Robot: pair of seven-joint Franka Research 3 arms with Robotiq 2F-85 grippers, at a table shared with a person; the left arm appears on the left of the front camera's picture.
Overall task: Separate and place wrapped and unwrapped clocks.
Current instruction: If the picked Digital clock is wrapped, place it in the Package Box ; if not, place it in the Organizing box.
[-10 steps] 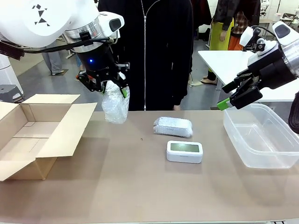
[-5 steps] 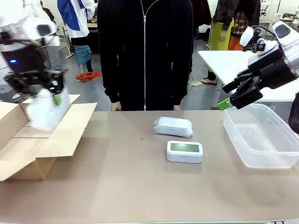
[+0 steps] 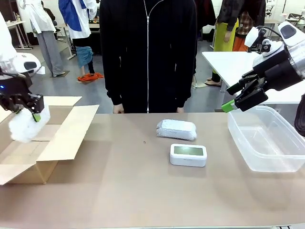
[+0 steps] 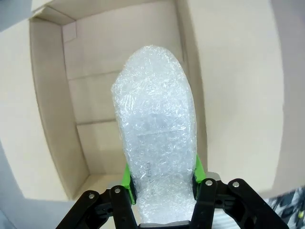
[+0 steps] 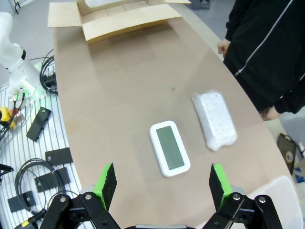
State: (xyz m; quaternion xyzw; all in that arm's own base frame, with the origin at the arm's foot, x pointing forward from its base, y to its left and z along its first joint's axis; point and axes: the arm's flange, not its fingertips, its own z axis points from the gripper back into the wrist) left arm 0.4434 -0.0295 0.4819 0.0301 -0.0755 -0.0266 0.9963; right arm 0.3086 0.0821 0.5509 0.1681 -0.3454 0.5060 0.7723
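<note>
Over the box (image 3: pixel 66 133), white bubble-wrapped bundle (image 4: pixel 155 119) clamped in left gripper (image 4: pixel 162 180); right gripper (image 5: pixel 163 175) agape.

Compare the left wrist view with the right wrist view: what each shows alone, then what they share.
Left wrist: the left pincer shut on a white bubble-wrapped oblong bundle. Right wrist: the open right pincer, a bare white rectangular digital clock with a grey screen, a second wrapped bundle lying beside it, and a person in black. Shared: the open brown cardboard box.

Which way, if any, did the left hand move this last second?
Yes: the left hand, shut on a wrapped clock, swung left in the front view, from before the person to over the cardboard box.
</note>
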